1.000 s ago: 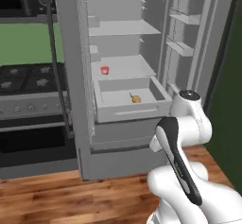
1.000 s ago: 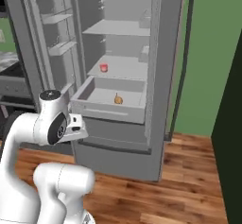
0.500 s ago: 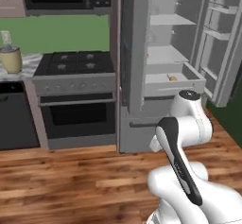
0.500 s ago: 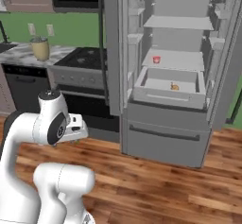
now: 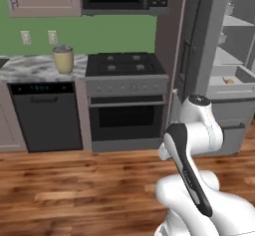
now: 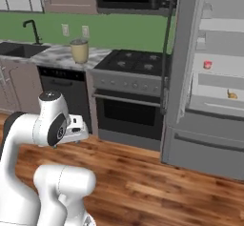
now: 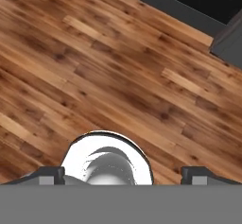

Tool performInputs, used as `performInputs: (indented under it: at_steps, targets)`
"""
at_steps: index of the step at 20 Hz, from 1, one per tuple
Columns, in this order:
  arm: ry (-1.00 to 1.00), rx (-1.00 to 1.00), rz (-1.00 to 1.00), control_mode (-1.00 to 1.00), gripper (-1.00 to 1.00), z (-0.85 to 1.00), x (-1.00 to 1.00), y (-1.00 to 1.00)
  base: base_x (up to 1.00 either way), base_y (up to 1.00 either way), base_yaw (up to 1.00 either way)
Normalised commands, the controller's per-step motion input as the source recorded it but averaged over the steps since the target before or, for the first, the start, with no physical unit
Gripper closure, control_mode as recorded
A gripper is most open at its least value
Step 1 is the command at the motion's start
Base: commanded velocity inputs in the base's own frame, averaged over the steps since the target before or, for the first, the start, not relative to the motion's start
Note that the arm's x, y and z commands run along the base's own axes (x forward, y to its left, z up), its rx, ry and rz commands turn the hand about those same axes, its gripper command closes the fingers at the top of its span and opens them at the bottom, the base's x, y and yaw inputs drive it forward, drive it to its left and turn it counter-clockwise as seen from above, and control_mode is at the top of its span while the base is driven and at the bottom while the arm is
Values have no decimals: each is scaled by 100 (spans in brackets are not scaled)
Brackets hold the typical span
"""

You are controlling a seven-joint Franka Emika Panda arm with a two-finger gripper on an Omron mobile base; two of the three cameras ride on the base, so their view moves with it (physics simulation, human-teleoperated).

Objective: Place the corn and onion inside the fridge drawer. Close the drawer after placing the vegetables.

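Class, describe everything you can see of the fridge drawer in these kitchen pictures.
The fridge drawer is a wide, shallow, light-grey tray with a plain flat front, plastic by its look. It stands pulled out of the open fridge, level, below a shelf carrying a small red cup. A small orange-brown onion lies on its floor toward the right. In the left base view its front wall and the onion show at the right edge.

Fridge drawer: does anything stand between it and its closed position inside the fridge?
Nothing visible does. The fridge drawer is pulled out, the onion lies low inside it, and the small red cup stands on the shelf above, clear of its path.
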Motion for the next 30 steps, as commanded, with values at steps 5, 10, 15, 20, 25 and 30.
performInputs:
  at_steps: [5,10,15,20,25,30]
  targets:
    - [0,0,0,100,-100,0,0,0,33,100,10]
    - [0,0,0,100,-100,0,0,0,36,100,12]
    - [0,0,0,100,-100,0,0,0,56,100,10]
    - [0,0,0,100,-100,0,0,0,87,100,5]
    - [0,0,0,100,-100,0,0,0,100,100,8]
    - [0,0,0,100,-100,0,0,0,98,100,8]
